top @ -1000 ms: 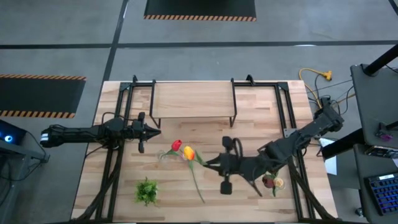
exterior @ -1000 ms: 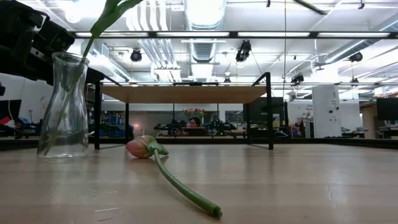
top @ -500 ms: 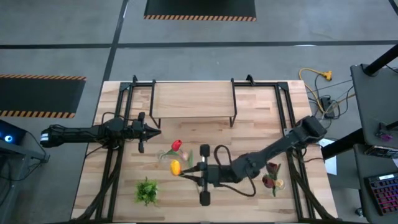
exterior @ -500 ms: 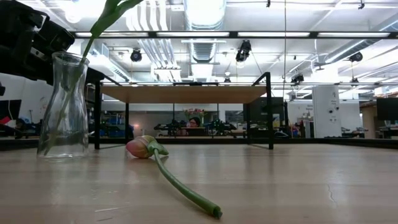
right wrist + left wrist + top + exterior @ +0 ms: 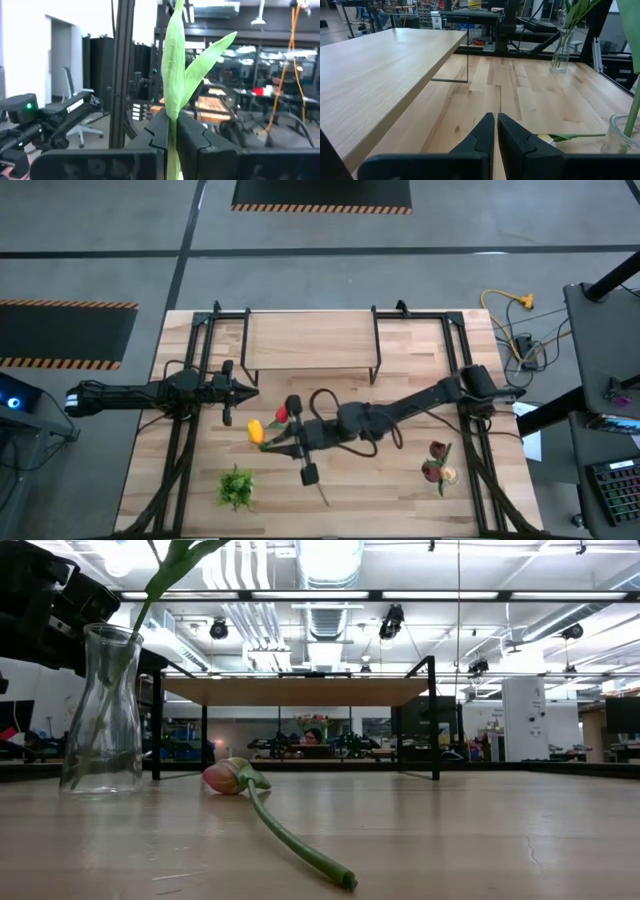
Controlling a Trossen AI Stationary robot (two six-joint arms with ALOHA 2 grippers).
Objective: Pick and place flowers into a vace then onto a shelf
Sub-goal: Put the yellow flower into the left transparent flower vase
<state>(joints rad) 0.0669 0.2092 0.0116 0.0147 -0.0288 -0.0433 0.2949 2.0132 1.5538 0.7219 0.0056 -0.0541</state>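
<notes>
Presently, one of the flowers, a yellow-headed tulip (image 5: 256, 430), hangs in the air over the middle of the bench (image 5: 400, 500), its green stem and leaves (image 5: 176, 95) pinched between the closed fingers of the right gripper (image 5: 290, 442). The right arm reaches across from the bench's right edge toward the centre. A red tulip (image 5: 280, 415) stands in the glass vase (image 5: 102, 710), just beside the yellow head in the high view; the stem rises out of the vase mouth in the low view. Another tulip (image 5: 270, 810) lies flat on the bench surface, pinkish head near the vase, stem running toward the front edge. Three more heads, two dark maroon and one cream (image 5: 437, 465), stand together in another glass vase near the right edge, toward the front.

The shelf (image 5: 312, 342) stands along the back edge of the bench on thin black legs, its top bare wood. A bushy green tuft (image 5: 236, 486) sits near the front left corner.

The left gripper (image 5: 243, 389) hovers by the left end of the shelf, fingers pressed together on nothing, arm stretched in from the left edge. In its wrist view the closed fingertips (image 5: 495, 131) point along the bench beside the shelf, with a tulip head and stem (image 5: 555, 137) lying just past them.
</notes>
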